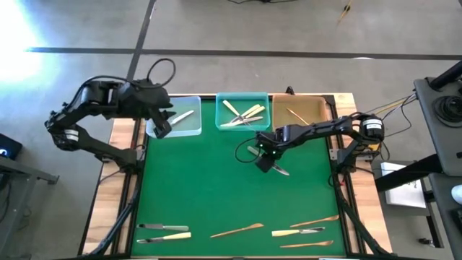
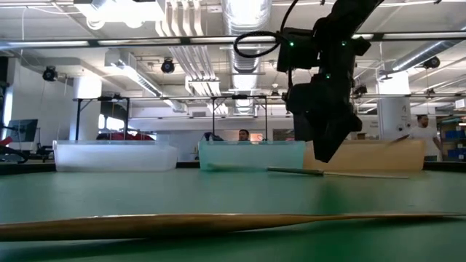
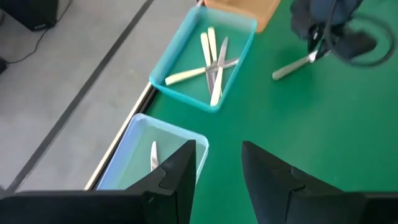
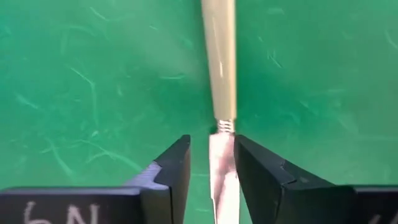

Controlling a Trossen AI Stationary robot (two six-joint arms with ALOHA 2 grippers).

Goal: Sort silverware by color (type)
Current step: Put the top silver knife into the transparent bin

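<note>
My right gripper (image 1: 266,165) hovers low over mid-table, open, pointing down. Its fingers stand on either side of a knife (image 4: 222,93) with a cream handle and a silver blade, just behind where handle meets blade. The knife (image 2: 335,172) lies flat on the green mat. My left gripper (image 1: 162,128) is open and empty above the clear tray (image 3: 134,146). More silverware lies along the near edge: silver (image 1: 162,227), cream (image 1: 289,232) and wooden (image 1: 238,231) pieces. My right gripper's fingers (image 4: 171,168) straddle the knife's blade (image 4: 222,165) from above, lying across it. The gap is narrow, and I cannot tell whether either finger touches the blade. The knife rests on the mat along its whole length.
Three trays line the far edge: the clear tray (image 1: 177,115) with one pale utensil, a teal tray (image 1: 243,124) holding cream and silver pieces, and a brown tray (image 1: 312,121) with a wooden piece. A long wooden utensil (image 2: 218,222) lies close to the low camera. People stand far behind the table.
</note>
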